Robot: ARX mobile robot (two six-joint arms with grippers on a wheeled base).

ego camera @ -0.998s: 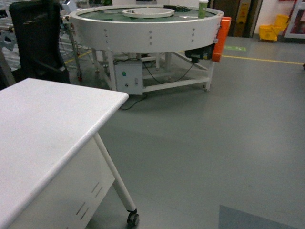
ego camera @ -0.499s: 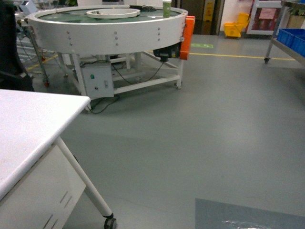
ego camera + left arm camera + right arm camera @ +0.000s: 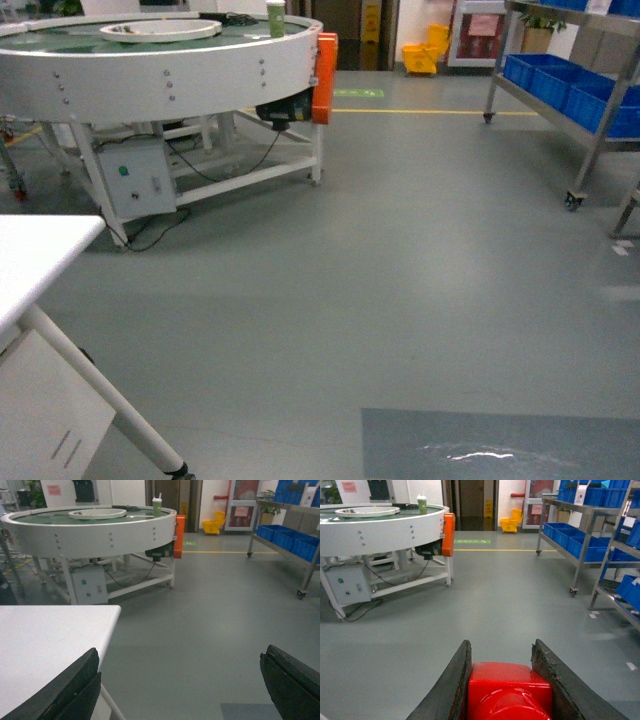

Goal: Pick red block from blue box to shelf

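Observation:
The red block is glossy and fills the gap between the dark fingers of my right gripper, which is shut on it above the grey floor. My left gripper is open, its fingers wide apart with only floor between them. The shelf, a steel rack on caster wheels, stands at the right edge of the head view. The same shelf is ahead and to the right in the right wrist view. The blue box is out of view. Neither gripper shows in the head view.
A round white conveyor table with an orange side panel stands at the back left. A white desk corner on a castered leg is near left. Blue crates sit on the shelf. A yellow mop bucket is far back.
The head view has swung to the right: desk and conveyor table slid left, and the shelf with blue crates came into view on the right.

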